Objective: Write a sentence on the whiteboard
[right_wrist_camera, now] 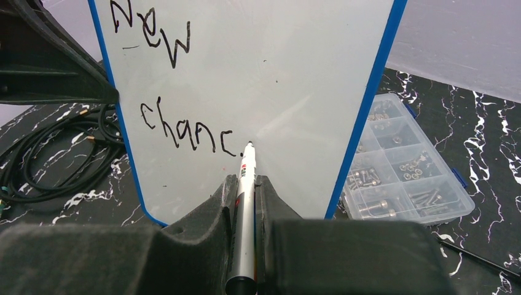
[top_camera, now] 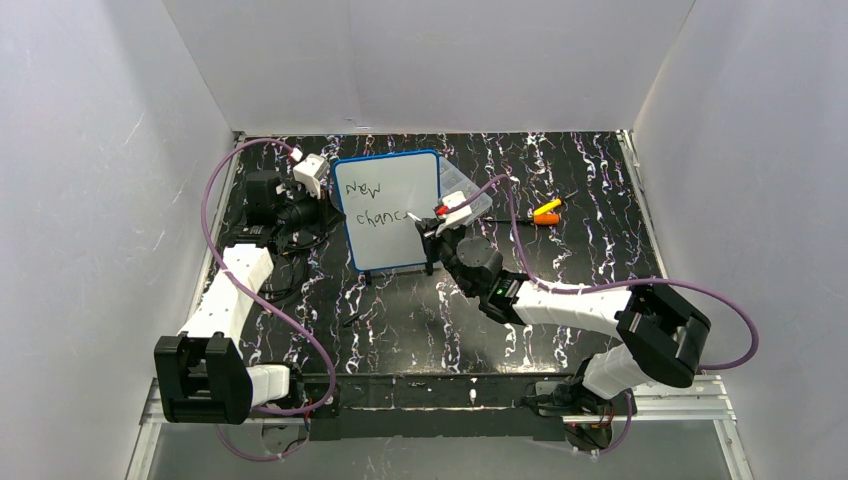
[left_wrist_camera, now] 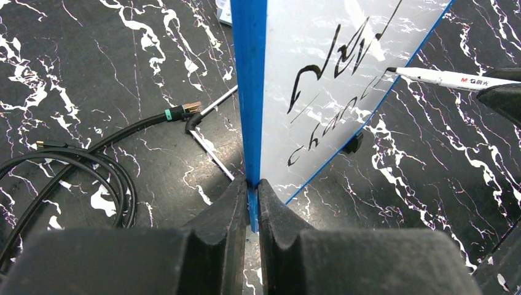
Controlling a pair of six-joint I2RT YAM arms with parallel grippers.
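Note:
The whiteboard (top_camera: 392, 212) has a thin blue frame and stands tilted up off the table. My left gripper (left_wrist_camera: 252, 184) is shut on its blue left edge (left_wrist_camera: 249, 92). The board also shows in the right wrist view (right_wrist_camera: 276, 74). The sentence (right_wrist_camera: 184, 132) reads "New" on one line and "chanc" below, in black. My right gripper (right_wrist_camera: 244, 183) is shut on a white marker pen (right_wrist_camera: 246, 203). The marker tip touches the board just right of the last "c". The marker also shows in the left wrist view (left_wrist_camera: 448, 78).
A clear plastic compartment box (right_wrist_camera: 402, 166) with screws lies right of the board. A yellow and an orange screwdriver (top_camera: 546, 212) lie further right. Black cables (left_wrist_camera: 74, 166) coil on the table left of the board. White walls enclose the table.

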